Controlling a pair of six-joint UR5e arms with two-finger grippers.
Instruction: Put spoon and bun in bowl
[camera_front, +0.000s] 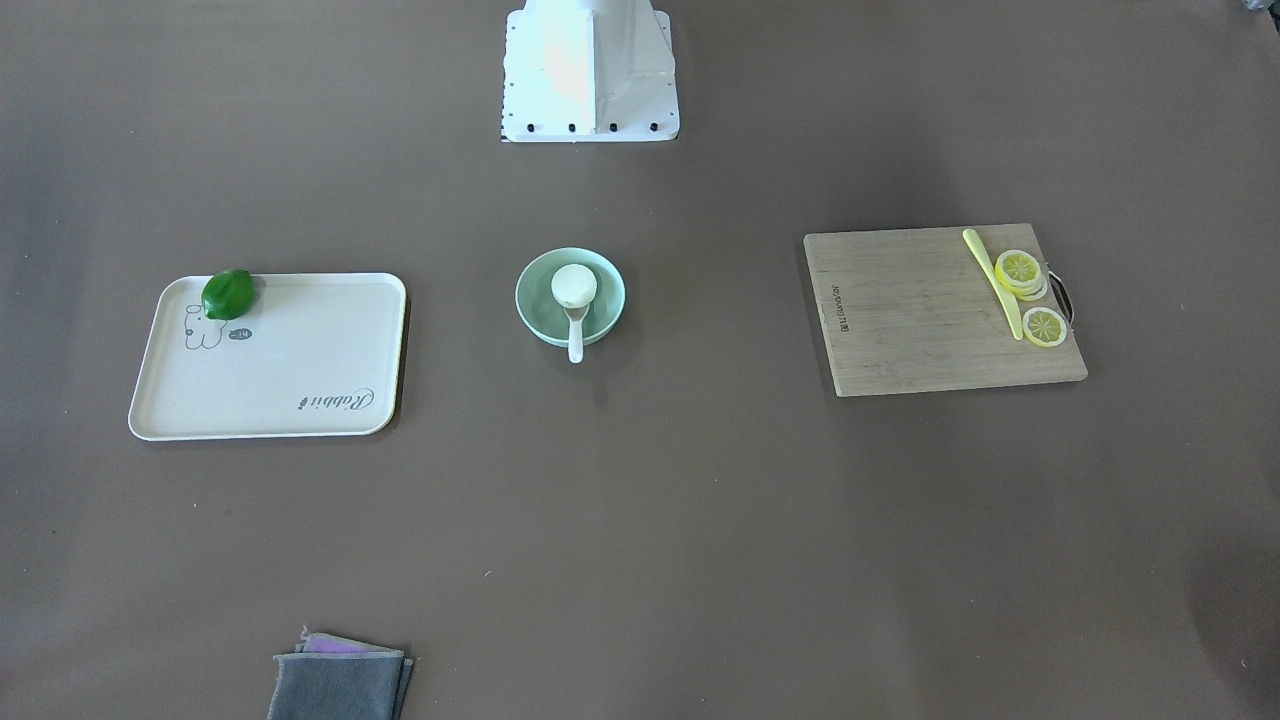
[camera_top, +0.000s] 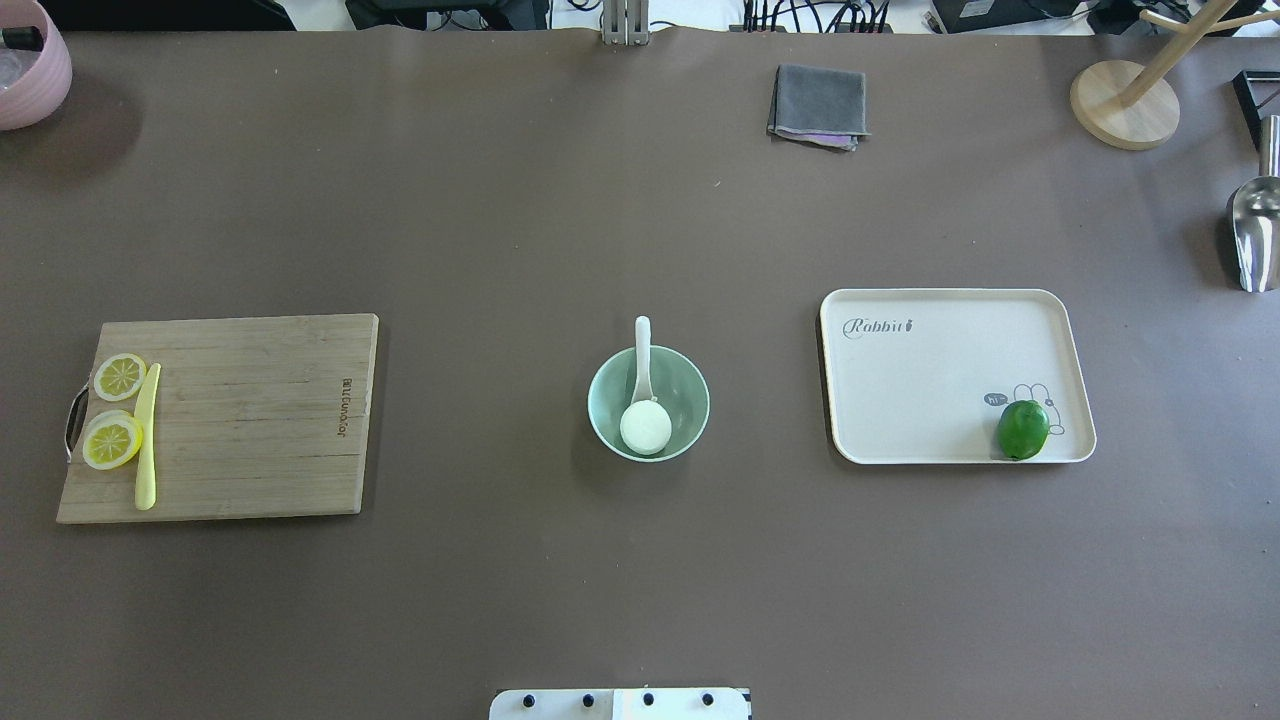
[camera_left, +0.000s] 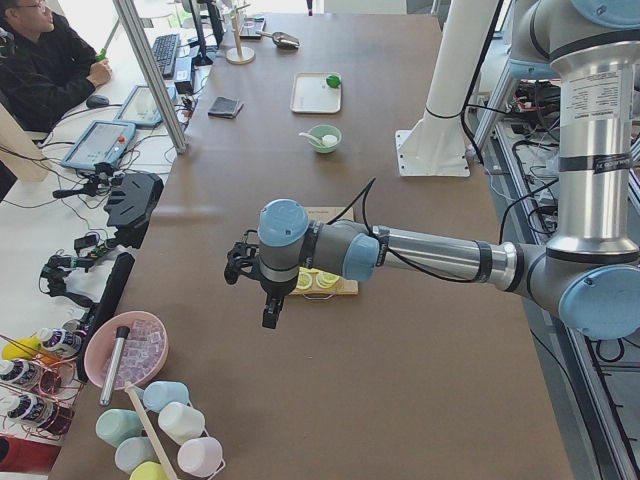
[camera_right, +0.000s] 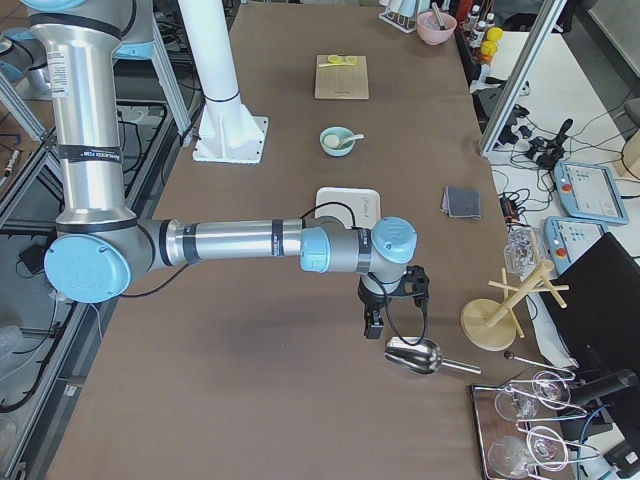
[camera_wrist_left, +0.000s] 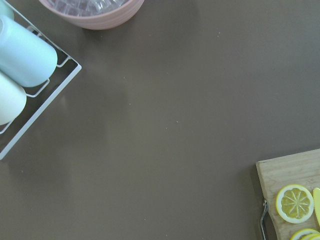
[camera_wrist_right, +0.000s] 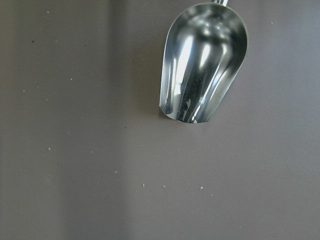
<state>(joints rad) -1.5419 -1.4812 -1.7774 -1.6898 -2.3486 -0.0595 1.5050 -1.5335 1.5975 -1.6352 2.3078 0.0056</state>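
Note:
The pale mint-green bowl stands at the middle of the table, also in the overhead view. The white bun lies inside it. The white spoon rests in the bowl, its scoop under the bun and its handle over the rim away from the robot. My left gripper hangs over the table's left end, far from the bowl. My right gripper hangs over the right end above a metal scoop. I cannot tell whether either is open or shut.
A wooden cutting board with lemon slices and a yellow knife lies left. A cream tray with a green lime lies right. A grey cloth, metal scoop, wooden stand and pink bowl sit at the edges.

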